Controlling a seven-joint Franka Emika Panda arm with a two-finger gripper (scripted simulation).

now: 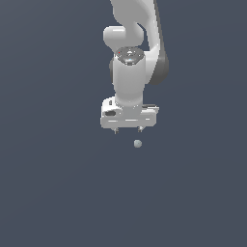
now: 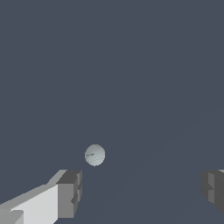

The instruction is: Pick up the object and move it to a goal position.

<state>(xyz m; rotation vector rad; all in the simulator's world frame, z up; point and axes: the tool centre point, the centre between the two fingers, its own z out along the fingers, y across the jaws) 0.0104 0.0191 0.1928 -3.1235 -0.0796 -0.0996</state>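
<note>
Closest in the exterior view is the small pale grey-green ball (image 1: 137,144), sitting alone on the flat dark blue-grey surface (image 1: 53,193). It lies just below the fingertips as that view frames them, a little toward the exterior view's right of the gap between them, and nothing touches it. Right behind and above it hangs the white gripper (image 1: 128,130), its two short dark fingers spread wide apart and holding nothing. The wrist view agrees: the ball (image 2: 95,155) shows near one grey finger (image 2: 70,192), apart from it, with the other finger (image 2: 213,189) far across the frame. Farther back, the white arm (image 1: 132,58) rises out of the picture.
</note>
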